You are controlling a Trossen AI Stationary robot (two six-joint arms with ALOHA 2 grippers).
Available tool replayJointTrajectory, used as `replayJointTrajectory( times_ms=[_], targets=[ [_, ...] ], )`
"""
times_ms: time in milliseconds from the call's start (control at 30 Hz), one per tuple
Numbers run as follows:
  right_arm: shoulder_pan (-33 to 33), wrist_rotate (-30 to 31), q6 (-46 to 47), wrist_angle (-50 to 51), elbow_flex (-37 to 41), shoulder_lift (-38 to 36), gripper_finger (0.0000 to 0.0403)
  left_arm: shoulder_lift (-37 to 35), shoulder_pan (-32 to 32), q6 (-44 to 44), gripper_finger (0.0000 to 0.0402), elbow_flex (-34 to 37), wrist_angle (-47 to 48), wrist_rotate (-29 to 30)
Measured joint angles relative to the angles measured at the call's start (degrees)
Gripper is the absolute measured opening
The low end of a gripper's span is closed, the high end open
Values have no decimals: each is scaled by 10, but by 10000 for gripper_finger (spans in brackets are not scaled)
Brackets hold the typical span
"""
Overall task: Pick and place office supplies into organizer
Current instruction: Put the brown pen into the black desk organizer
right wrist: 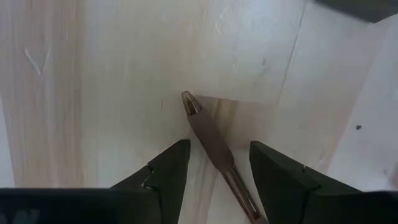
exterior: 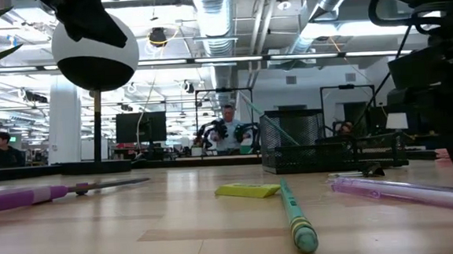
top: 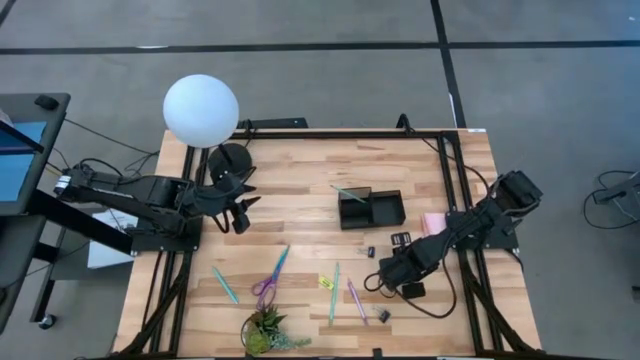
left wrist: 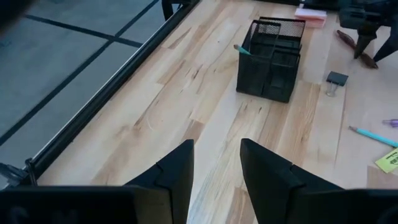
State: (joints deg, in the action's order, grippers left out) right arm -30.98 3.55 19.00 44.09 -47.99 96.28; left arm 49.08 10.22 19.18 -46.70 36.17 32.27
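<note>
The black mesh organizer (top: 370,208) stands mid-table with a teal pen (top: 349,192) leaning in it. A pink sticky-note pad (top: 432,222) lies to its right. Purple-handled scissors (top: 268,278), teal pens (top: 335,290), a pink pen (top: 357,300), a yellow piece (top: 325,282) and black clips (top: 384,315) lie nearer the front. My right gripper (right wrist: 214,162) is open and low over the table, its fingers on either side of a brown pen (right wrist: 205,130). My left gripper (left wrist: 217,168) waits open near the lamp base (top: 230,158).
A white globe lamp (top: 200,110) stands at the far left corner. A green spiky plant (top: 265,335) sits at the near edge. Bare wood lies between the left gripper and the organizer (left wrist: 270,59). A person shows in the room beyond the table (exterior: 228,127).
</note>
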Motion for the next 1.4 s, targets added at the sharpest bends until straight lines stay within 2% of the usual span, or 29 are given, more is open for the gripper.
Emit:
replayJointTrajectory(
  times_ms=[267, 500, 600, 700, 800, 967, 1033, 1133, 1233, 1333, 1400],
  targets=[
    [0, 3, 0, -4, -3, -19, 137, 0, 0, 0, 128, 0, 3, -1],
    [9, -38, 4, -42, -1, -14, 66, 0, 0, 0, 128, 0, 3, -1],
    [19, -42, 60, -55, -2, -17, 33, 0, 0, 2, 128, 0, 3, -1],
    [33, -2, 143, -68, -20, -20, 15, 0, 0, 4, 128, 0, 3, -1],
    [40, 72, 182, -92, -24, -36, 24, 0, 0, 4, 128, 0, 3, -1],
    [35, 195, 181, -207, -42, -71, 40, 0, 0, 5, 128, 0, -1, -2],
    [35, 281, 170, -231, -45, -85, 31, 0, 0, 5, 128, 0, -1, -2],
    [40, 447, 161, -248, -51, -110, 16, 0, 0, 5, 128, 0, -5, -2],
    [61, 595, 159, -247, -51, -129, 19, 0, 0, 5, 128, 0, -17, -2],
    [94, 696, 140, -252, -51, -143, 36, 0, 0, -3, 128, 0, -17, -6],
    [119, 724, 119, -259, -51, -146, 42, 0, 0, -5, 128, 0, -18, -6]
  ],
)
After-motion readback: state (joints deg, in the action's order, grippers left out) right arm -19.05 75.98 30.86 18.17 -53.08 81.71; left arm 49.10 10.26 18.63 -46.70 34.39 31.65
